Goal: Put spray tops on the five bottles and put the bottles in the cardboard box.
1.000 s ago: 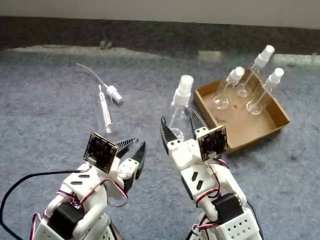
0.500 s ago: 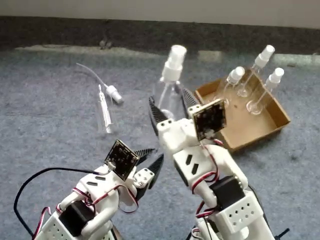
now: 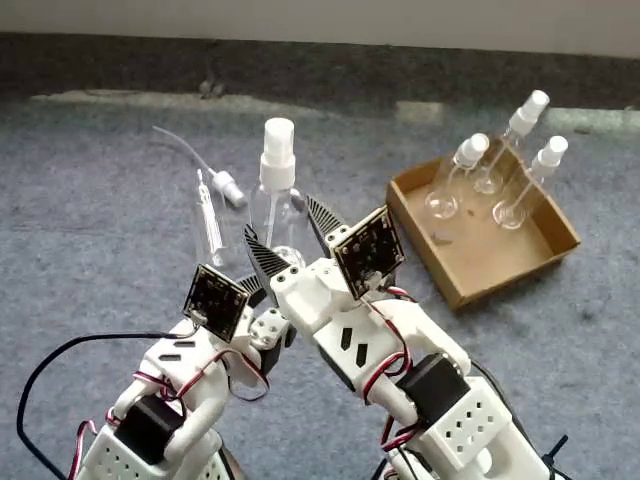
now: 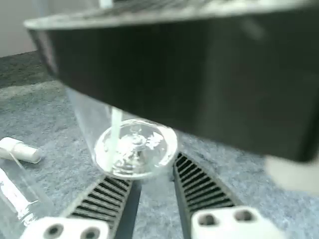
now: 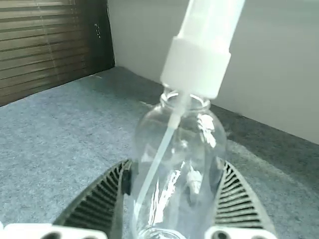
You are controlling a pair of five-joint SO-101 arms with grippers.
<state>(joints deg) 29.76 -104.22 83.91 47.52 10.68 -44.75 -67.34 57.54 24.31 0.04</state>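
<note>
I see my right gripper (image 3: pixel 282 222) clamped on the clear bottle (image 3: pixel 275 205), its spray top (image 3: pixel 278 140) on; my left gripper (image 4: pixel 154 186) is narrowly parted under its base.

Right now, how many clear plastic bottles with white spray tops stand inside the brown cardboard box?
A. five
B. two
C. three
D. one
C: three capped clear bottles stand in the brown cardboard box, while a fourth bottle is clamped in the right gripper.
</note>
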